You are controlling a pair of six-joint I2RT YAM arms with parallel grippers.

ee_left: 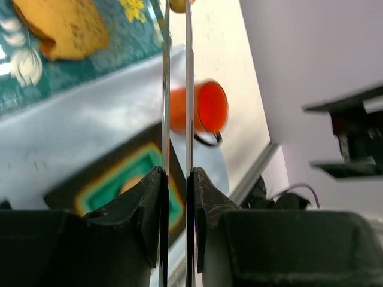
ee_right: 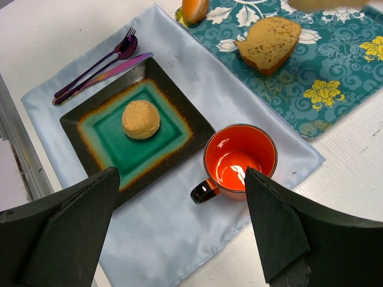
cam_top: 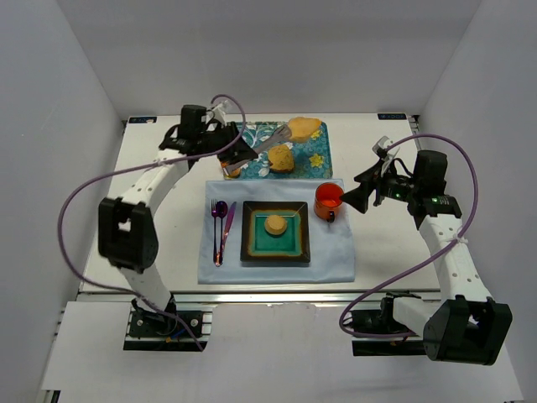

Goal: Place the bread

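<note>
The left gripper (ee_left: 178,176) is clamped on a pair of metal tongs (ee_left: 165,89), its two fingers pressing the blades so that they run close and parallel. In the top view the tongs reach across the floral teal mat (ee_right: 335,72) to the far piece of bread (cam_top: 305,128) at the mat's back edge. The left wrist view shows a tan scrap between the tips, though I cannot tell whether it is truly pinched. A bread slice (ee_right: 269,40) lies flat on the same mat nearer the middle, and a small orange-brown roll (ee_right: 194,9) sits at the mat's corner. Nearer the arms a pale blue cloth (ee_right: 179,239) is spread on the white table (cam_top: 394,252). On it stands a square dark plate (cam_top: 276,258) with a green centre and a round roll (ee_right: 141,118) in the middle. Purple cutlery (ee_right: 125,43) lies just left of the plate, and an orange mug (ee_right: 239,158) (empty, as far as its glossy inside shows) stands to the plate's right, near its far corner. The right gripper (cam_top: 357,195) hangs beside the mug with its fingers spread wide, grasping nothing.
</note>
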